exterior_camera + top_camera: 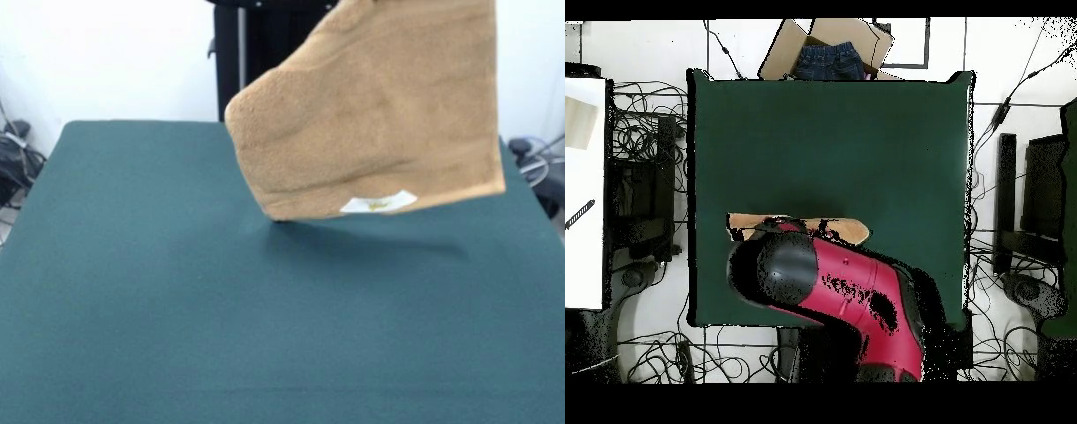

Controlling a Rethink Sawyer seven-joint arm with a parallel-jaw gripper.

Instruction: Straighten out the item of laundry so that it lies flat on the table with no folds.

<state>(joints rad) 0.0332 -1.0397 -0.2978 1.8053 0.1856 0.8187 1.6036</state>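
Front view, towel: I am seeing the towel (371, 115) hanging in the air above the table (177, 309). It is reaching up past the top edge of the picture.
Front view, towel shape: It is hanging as a wide sheet. Its lower edge is slanting, and the lowest corner, on the picture's left, is sitting just above the green cloth or just touching it. I cannot tell which.
Front view, tag: A small white tag (378, 202) is showing near the bottom edge of the towel.
Front view, shadow: A dark shadow is lying on the table under the towel.
Front view, robot: The black pedestal (256, 53) is standing behind the towel at the far side of the table.
Front view, tool: The gripper is above the top edge of the picture, so I cannot tell if it is spread or pinching.
Overhead view, arm: I am looking down on the red and black arm (835, 285), which is reaching over the near part of the table (835, 130).
Overhead view, towel: Only a thin strip of the towel (830, 227) is showing past the arm's end, seen edge on.
Overhead view, tool: The arm is covering the gripper here, so I cannot tell its state.
Overhead view, box: A cardboard box (790, 45) with something blue (830, 62) in it is sitting past the table's far edge.
Overhead view, floor: Many cables (650, 140) are lying on the floor around the table.
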